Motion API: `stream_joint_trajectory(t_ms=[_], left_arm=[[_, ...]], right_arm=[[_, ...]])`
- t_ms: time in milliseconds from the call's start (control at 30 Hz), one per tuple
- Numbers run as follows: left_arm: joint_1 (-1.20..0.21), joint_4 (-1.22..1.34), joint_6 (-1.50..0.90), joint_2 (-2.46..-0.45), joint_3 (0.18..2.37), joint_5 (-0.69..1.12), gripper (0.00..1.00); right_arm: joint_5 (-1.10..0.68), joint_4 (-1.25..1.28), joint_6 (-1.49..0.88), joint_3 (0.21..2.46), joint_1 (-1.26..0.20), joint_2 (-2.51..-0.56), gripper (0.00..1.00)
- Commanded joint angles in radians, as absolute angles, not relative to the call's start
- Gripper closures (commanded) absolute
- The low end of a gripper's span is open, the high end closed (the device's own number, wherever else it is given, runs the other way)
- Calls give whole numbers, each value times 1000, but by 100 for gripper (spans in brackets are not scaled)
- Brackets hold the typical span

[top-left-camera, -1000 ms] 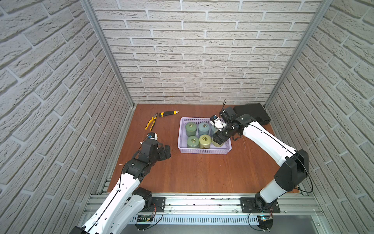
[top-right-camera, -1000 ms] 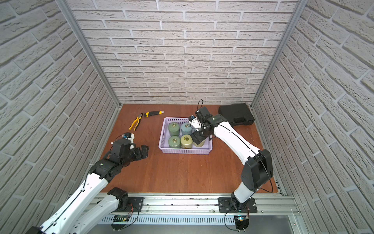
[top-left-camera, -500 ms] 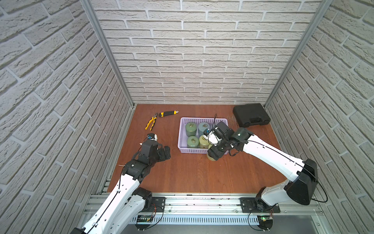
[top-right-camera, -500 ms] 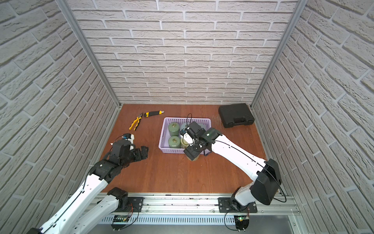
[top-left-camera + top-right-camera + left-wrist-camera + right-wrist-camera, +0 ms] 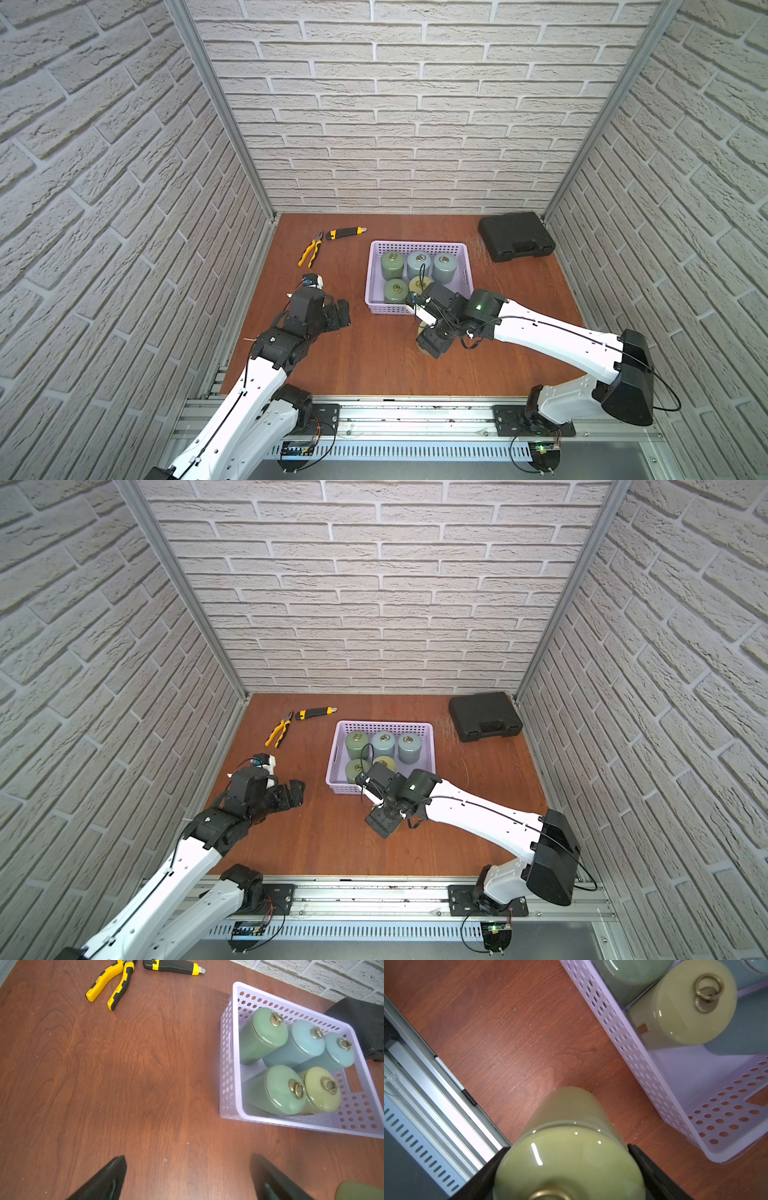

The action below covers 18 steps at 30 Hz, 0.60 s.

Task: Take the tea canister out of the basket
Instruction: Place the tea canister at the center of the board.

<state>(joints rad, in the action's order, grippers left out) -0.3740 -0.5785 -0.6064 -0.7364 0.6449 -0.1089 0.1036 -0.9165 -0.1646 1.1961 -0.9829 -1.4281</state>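
Note:
The lavender basket (image 5: 417, 244) stands mid-table with several tea canisters upright in it, green, blue and one yellow-green (image 5: 417, 284). Its near right slot holds nothing. My right gripper (image 5: 430, 337) is outside the basket, just in front of its near wall. It is shut on a yellow-green tea canister (image 5: 566, 1109), with the jaws pressed on both sides of the lid. I cannot tell whether the canister's base touches the wood. In both top views the gripper mostly hides it. My left gripper (image 5: 338, 313) stands open over bare wood, left of the basket.
Yellow pliers (image 5: 311, 250) and a utility knife (image 5: 345, 233) lie at the back left. A black hard case (image 5: 515, 237) sits at the back right. The metal front rail (image 5: 436, 1084) runs close to the held canister.
My right gripper has lifted the yellow-green canister from the basket's near right slot and carried it over the near wall toward the table's front. The left arm has not moved.

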Motion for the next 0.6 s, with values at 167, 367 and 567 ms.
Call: stream_joint_trajectory(t_ms=[167,367,567], left_arm=[[-370,-580,-622,-728,621,-105,2],[-371,-584,-626,-728,617,-97,2],[-371,-586,-626,-728,614,-95,2]], right_arm=[[171,-804,-262,1142,-1093,-1380,50],[197,-769,-308,1102,-1168,-1389,50],[204,-739,-335,1072,-1215,-1404,50]])
